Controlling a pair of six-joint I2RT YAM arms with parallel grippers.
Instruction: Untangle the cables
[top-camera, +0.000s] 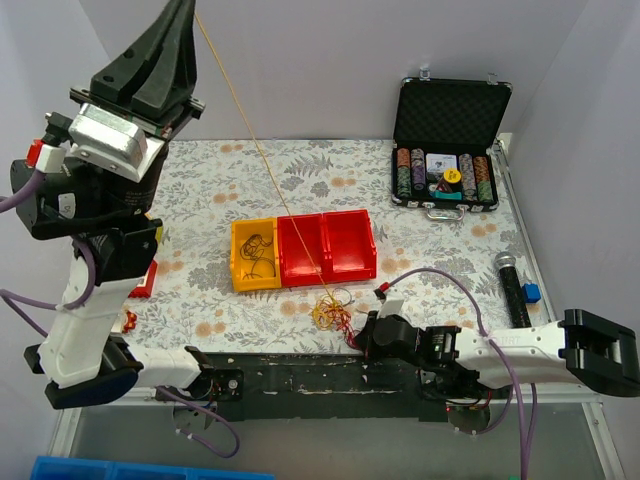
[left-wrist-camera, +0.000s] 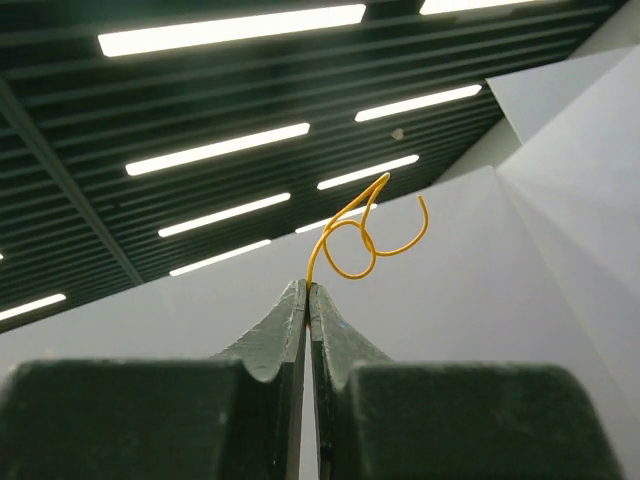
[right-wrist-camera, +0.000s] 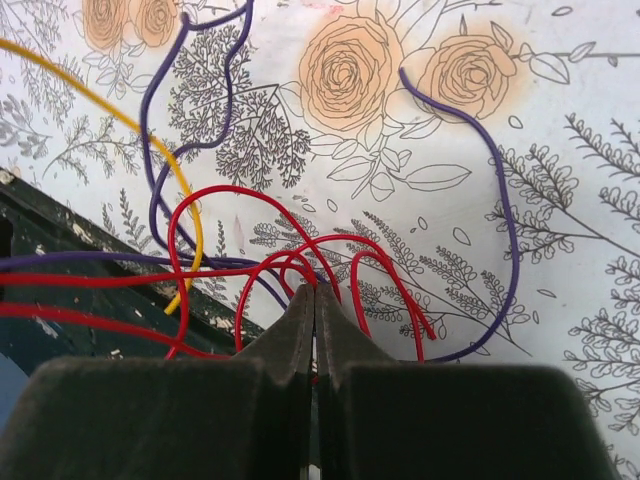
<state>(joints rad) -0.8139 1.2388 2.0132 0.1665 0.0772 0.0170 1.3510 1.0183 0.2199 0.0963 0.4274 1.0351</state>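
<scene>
Top external view: left tool (left-wrist-camera: 308, 290), raised high, pinches a yellow cable (top-camera: 262, 155) running taut from the tangle (top-camera: 332, 310) beside the right tool (right-wrist-camera: 315, 292), which pinches a red cable (right-wrist-camera: 232, 190); most separating seems left.

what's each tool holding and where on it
Left tool pinches the yellow cable just below its curled end. Right tool appears shut on a red cable loop in the tangle.
</scene>
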